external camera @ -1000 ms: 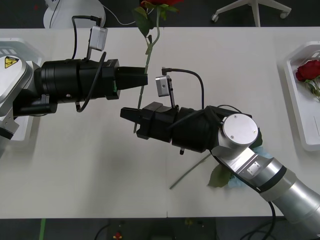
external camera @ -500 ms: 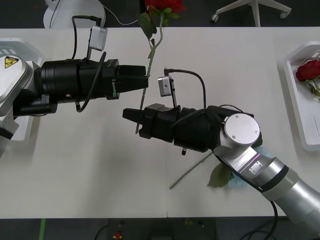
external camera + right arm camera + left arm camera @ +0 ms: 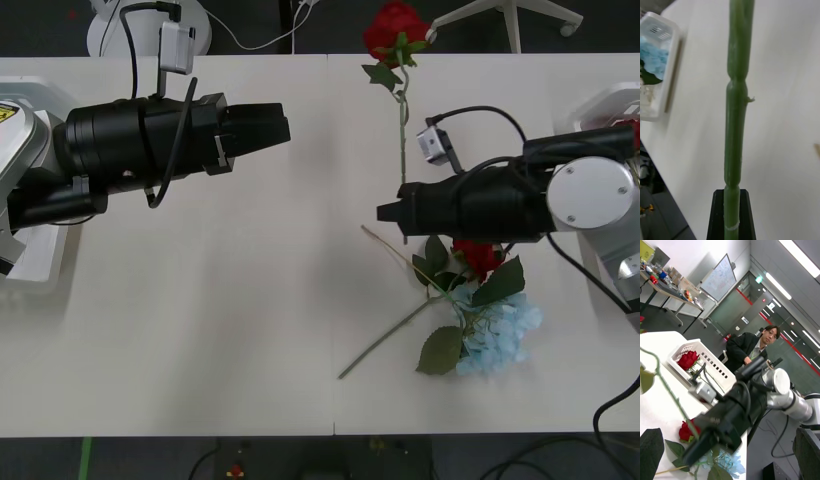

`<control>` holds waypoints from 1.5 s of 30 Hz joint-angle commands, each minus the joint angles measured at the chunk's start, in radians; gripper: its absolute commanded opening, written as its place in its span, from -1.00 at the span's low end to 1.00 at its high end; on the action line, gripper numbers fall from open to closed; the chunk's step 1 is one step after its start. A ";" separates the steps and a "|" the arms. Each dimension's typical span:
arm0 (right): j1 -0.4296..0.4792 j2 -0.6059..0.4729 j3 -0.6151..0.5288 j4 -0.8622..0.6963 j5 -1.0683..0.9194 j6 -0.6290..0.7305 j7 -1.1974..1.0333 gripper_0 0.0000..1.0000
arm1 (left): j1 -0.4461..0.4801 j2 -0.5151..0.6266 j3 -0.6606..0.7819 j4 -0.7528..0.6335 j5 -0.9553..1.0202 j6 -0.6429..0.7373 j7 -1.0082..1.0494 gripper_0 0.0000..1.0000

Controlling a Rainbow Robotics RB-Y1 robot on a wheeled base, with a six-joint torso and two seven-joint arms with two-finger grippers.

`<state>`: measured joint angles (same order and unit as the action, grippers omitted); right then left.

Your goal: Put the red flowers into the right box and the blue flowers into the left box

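My right gripper (image 3: 390, 212) is shut on the green stem (image 3: 735, 112) of a red rose, held above the table right of centre. Its bloom (image 3: 393, 30) points at the far edge. My left gripper (image 3: 278, 127) hangs open at the table's left centre, apart from the stem, with its fingers (image 3: 651, 450) spread. A second red rose (image 3: 478, 257) and a pale-blue flower (image 3: 495, 335) lie on the table just under the right arm. The right box (image 3: 598, 108) at the far right holds a red rose (image 3: 687, 360). The left box (image 3: 672, 71) holds blue flowers (image 3: 653, 56).
The left box (image 3: 35, 268) is partly hidden under the left arm at the table's left edge. A person sits behind the right box in the left wrist view. An office chair base (image 3: 505, 15) stands beyond the table's far edge.
The left gripper opened wider and barely moved. The right gripper, shut on the stem, carried the rose to the right, uncovering the rose and blue flower on the table.
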<state>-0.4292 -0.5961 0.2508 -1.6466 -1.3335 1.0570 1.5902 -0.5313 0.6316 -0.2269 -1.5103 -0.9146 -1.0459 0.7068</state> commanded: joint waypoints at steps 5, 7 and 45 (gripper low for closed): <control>-0.066 -0.228 -0.242 -0.018 0.223 0.271 -0.147 -1.00 | 0.007 0.189 0.032 -0.007 0.151 0.009 0.005 1.00; -0.063 -0.281 -0.285 -0.018 0.300 0.330 -0.141 -1.00 | 0.014 0.227 0.031 0.019 0.207 -0.005 0.002 1.00; -0.056 -0.458 -0.085 0.577 0.942 0.067 0.143 -1.00 | 0.013 0.638 -0.364 -0.168 1.284 1.061 -1.793 1.00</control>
<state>-0.4580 -1.0086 0.1381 -1.0846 -0.4100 1.1523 1.7386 -0.5242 1.1927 -0.6096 -1.5982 0.2944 -0.1218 -0.9698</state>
